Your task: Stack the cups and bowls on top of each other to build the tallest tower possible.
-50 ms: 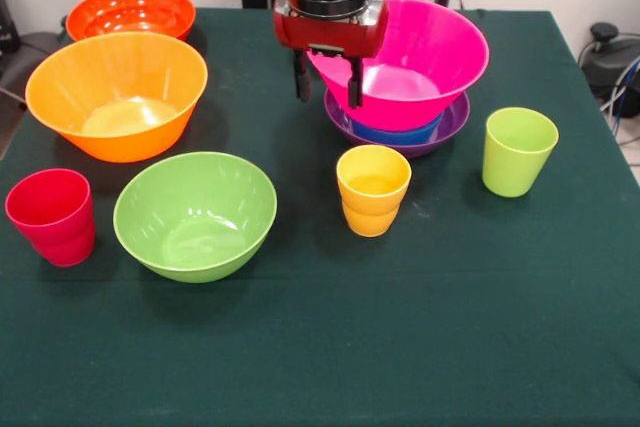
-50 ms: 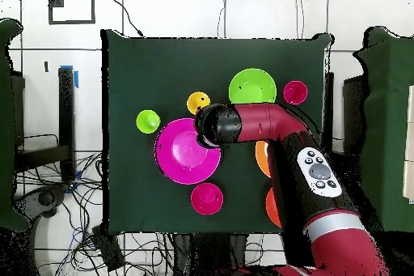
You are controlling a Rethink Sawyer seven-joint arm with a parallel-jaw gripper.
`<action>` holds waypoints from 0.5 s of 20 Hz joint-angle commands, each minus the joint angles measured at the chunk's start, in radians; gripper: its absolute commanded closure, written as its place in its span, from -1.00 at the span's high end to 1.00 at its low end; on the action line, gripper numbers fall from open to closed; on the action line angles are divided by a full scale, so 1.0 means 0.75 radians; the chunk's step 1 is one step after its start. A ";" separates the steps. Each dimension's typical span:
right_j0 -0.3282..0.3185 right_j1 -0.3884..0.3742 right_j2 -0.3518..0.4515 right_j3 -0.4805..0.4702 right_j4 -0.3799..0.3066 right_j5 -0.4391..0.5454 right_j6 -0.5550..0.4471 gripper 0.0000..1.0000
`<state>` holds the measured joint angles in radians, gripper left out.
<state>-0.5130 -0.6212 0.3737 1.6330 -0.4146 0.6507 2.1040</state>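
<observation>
3 cups [image 1: 372, 189] stand apart; gripper [image 1: 326, 79] straddles pink bowl's [image 1: 420, 57] rim.

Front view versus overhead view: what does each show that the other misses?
Only front: the purple bowl and blue bowl nested under the pink bowl, and the gripper, jaws apart at its rim. Only overhead: a small red bowl beside the pink bowl; the arm hides most of the light orange bowl and red-orange bowl. Both: pink bowl, green bowl, red cup, yellow cup, lime cup.

Pink bowl [image 1: 420, 57] rests level in blue bowl, inside purple bowl [image 1: 440, 132].
</observation>
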 commanded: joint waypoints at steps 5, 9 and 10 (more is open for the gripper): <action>0.093 0.017 -0.045 0.044 0.031 -0.056 0.152 1.00; 0.094 0.029 -0.050 0.030 0.035 -0.058 0.132 1.00; 0.087 0.037 -0.048 0.024 0.032 -0.061 0.118 1.00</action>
<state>-0.4759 -0.6216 0.3627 1.6347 -0.4024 0.6507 2.1040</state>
